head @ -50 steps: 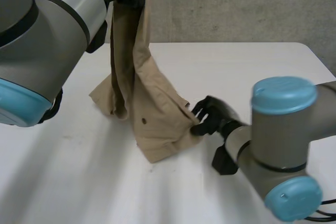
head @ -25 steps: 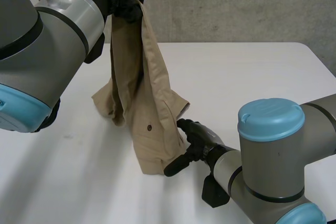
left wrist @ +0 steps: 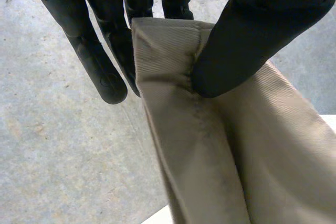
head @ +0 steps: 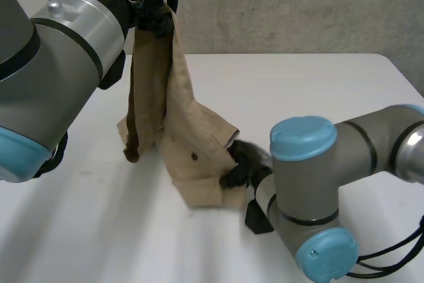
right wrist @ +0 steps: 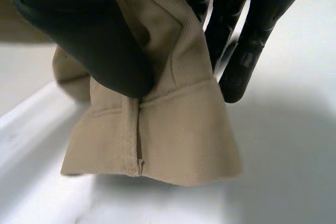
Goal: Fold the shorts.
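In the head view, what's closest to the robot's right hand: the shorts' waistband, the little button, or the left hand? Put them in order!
1. Waistband: pinched in the right hand, touching it, low by the table.
2. Button: on the front of the shorts, beside the right hand.
3. Left hand: high up, holding the shorts' leg hem.

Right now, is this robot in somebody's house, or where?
Probably a lab or test room, not a house: a white table, a plain grey wall behind it, and a robot's left hand and right hand pinching tan shorts.
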